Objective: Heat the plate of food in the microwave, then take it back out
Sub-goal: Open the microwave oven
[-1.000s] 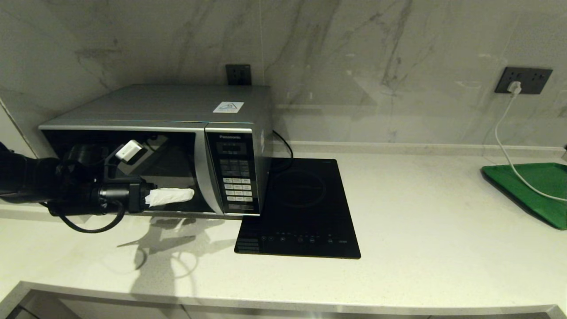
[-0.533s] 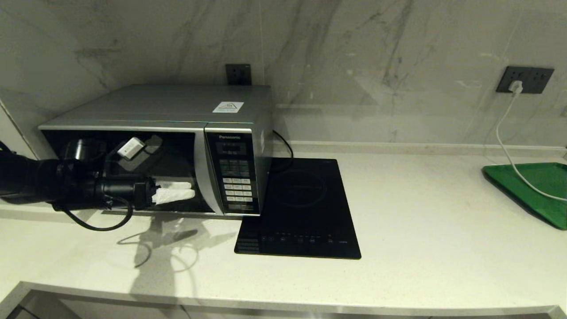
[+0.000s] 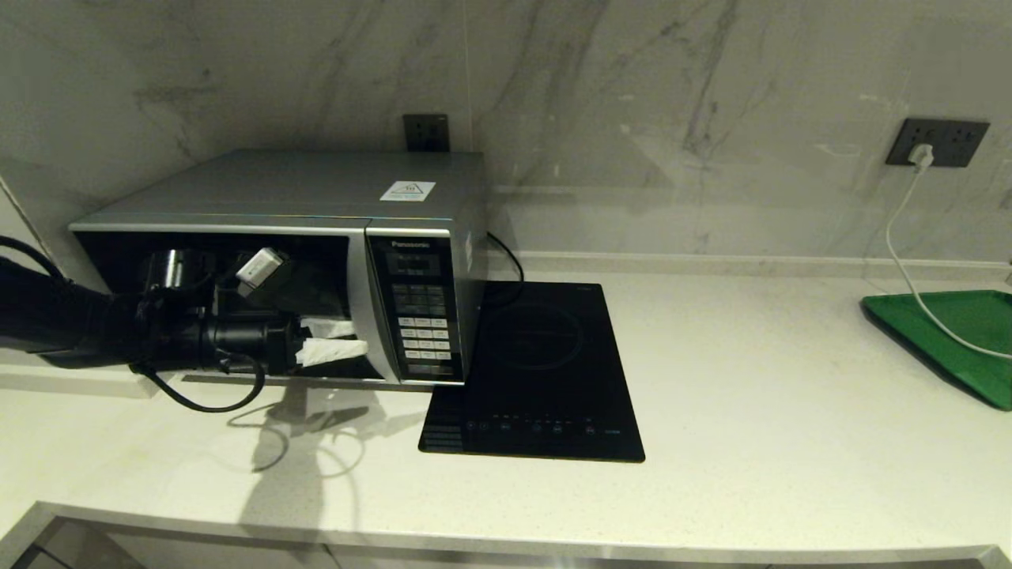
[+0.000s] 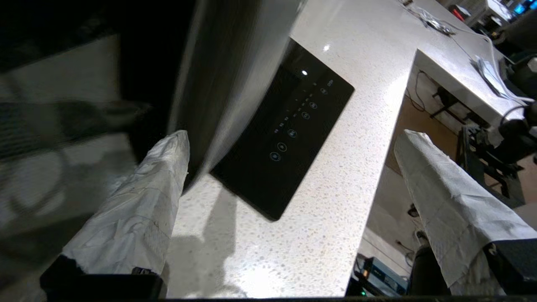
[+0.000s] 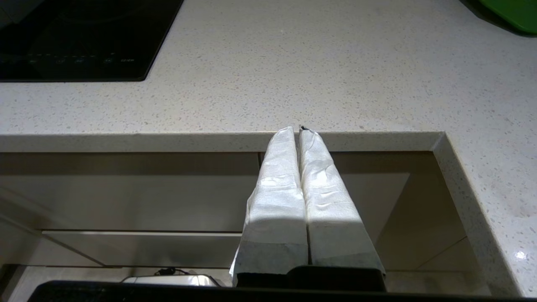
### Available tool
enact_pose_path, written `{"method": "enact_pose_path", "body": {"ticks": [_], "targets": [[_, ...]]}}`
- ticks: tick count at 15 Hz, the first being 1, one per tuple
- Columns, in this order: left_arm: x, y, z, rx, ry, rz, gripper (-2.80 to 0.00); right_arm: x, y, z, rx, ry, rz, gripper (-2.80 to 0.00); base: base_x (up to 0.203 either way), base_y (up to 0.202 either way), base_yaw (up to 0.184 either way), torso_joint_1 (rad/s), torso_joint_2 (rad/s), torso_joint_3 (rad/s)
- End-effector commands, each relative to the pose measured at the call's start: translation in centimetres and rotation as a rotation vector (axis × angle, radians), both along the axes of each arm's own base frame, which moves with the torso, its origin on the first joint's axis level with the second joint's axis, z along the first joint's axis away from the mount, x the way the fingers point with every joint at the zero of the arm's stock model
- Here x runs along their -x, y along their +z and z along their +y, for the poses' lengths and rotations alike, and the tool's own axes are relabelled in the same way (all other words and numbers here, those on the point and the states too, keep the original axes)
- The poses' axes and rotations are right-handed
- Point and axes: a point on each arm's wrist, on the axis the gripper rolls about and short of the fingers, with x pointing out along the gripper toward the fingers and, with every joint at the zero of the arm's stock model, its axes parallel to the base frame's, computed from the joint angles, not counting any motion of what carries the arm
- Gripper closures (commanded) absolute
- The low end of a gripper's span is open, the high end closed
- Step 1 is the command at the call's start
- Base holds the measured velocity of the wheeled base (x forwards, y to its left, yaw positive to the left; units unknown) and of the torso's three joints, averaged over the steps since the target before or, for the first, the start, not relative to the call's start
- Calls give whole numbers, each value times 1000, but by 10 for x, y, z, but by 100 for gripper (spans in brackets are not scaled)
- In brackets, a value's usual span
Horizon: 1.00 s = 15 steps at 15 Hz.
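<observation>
In the head view, the microwave (image 3: 316,261) is seen standing on the pale surface (image 3: 711,411) beside a black hob (image 3: 538,371), its door shut, with the left pincer (image 3: 336,341) held at the door's dark glass just beside the silver handle strip; the plate of food cannot be seen. In the left wrist view, the left pincer (image 4: 289,167) is shown released, its wrapped fingers (image 4: 138,218) spread wide. In the right wrist view, the right pincer (image 5: 299,131) is shown clenched on nothing, above the surface, at its front edge (image 5: 209,140).

Dim, greenish indoor light falls from above and behind. The left arm casts soft shadows on the pale speckled stone counter (image 3: 751,411). The silver microwave (image 4: 235,84) smears with motion blur close to the left wrist camera; small glints dot the flat black glass hob (image 4: 289,126).
</observation>
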Motion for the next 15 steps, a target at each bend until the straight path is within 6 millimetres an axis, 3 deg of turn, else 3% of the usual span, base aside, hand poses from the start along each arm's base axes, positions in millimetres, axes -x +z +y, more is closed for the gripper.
{"method": "enact_pose_path", "body": {"ticks": [1,15], "targets": [[0,0,-8,5,-28,1,-280,0,0,0,-2,-1,1,0,0,0,0,0,0,0],[-3,-10,-22,67,-129,10,-280,0,0,0,-1,1,2,0,0,0,0,0,0,0]]}}
